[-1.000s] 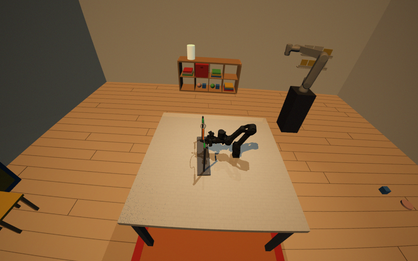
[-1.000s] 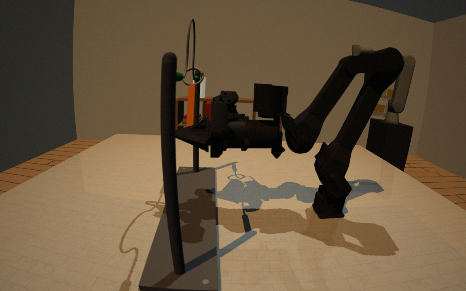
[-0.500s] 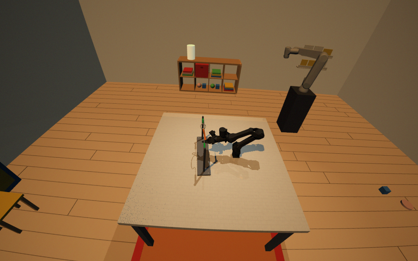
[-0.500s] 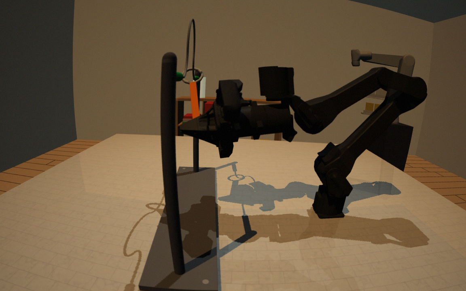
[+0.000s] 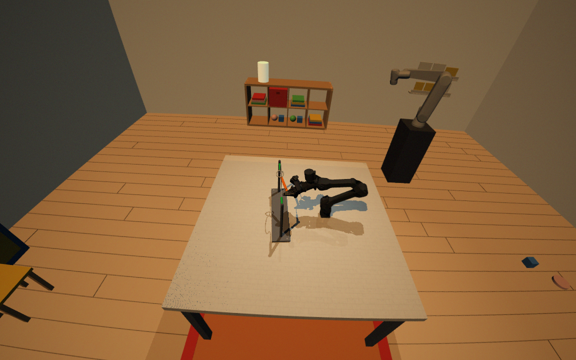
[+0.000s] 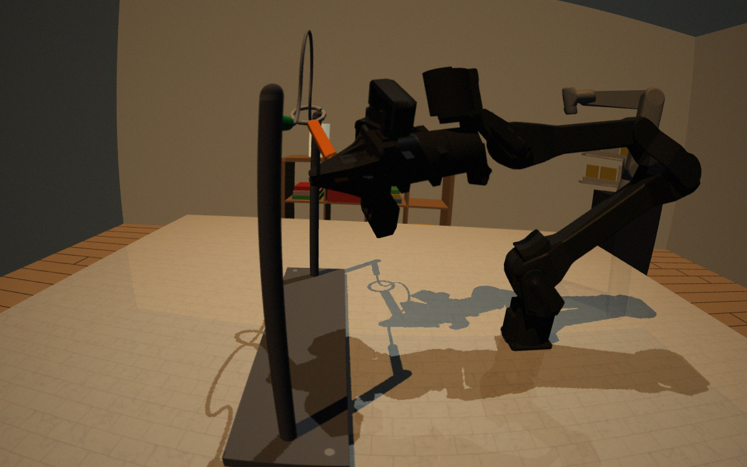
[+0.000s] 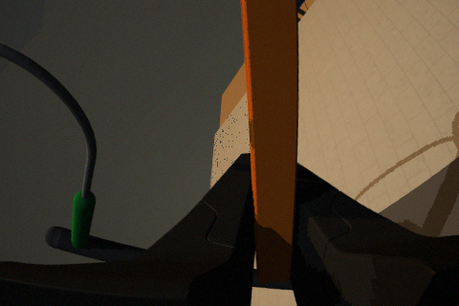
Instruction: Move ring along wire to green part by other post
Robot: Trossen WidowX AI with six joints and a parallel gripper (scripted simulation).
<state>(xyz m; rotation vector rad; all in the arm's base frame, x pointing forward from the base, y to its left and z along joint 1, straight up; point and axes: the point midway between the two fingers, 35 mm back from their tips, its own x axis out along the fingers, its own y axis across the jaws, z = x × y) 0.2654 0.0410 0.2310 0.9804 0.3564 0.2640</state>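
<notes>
My gripper (image 5: 284, 193) (image 6: 313, 176) (image 7: 261, 163) is shut on the orange handle (image 5: 283, 183) (image 6: 321, 139) (image 7: 273, 81), which slants up from the fingers to the ring (image 6: 323, 115). The ring is tilted nearly flat and lies toward the far post (image 5: 278, 183) (image 6: 314, 232). The grey wire (image 6: 308, 32) (image 7: 91, 139) arches high and appears to pass through the ring; I cannot tell whether they touch. One green part (image 5: 281, 200) (image 6: 287, 122) (image 7: 83, 220) is at the near post (image 5: 281, 221) (image 6: 270, 232) (image 7: 58, 237), the other green part (image 5: 279, 166) at the far post.
Both posts stand on a grey base plate (image 5: 281, 238) (image 6: 321, 348) on the pale table (image 5: 308, 277) (image 6: 451, 429). My forearm reaches in from the right. The wrist camera housing (image 6: 390, 107) stands above the gripper, to the right of the ring in the exterior view.
</notes>
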